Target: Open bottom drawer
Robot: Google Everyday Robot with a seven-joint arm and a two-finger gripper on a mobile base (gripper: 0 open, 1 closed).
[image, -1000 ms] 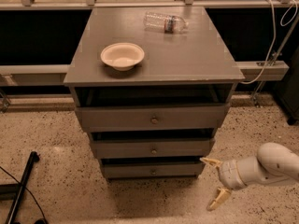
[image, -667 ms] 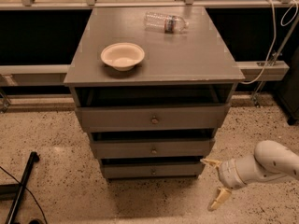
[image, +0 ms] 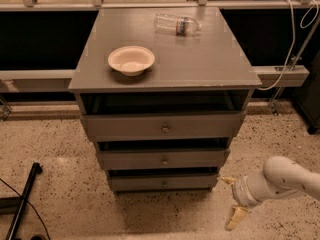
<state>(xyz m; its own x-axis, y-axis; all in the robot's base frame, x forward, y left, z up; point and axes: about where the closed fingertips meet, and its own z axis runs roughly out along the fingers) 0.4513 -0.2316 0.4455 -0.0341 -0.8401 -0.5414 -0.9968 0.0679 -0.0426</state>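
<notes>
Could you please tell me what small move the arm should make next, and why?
Probably slide the pincer left toward the knob of the bottom drawer: it hangs open, low and to the right of that drawer, touching nothing, so the knob is not yet gripped.

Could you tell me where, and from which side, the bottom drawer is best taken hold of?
Grip the small round knob at the centre of the bottom drawer front, coming straight in from the front, since it is the only protruding part. The tool sits open, low near the floor, beside the drawer's right end and apart from it.
</notes>
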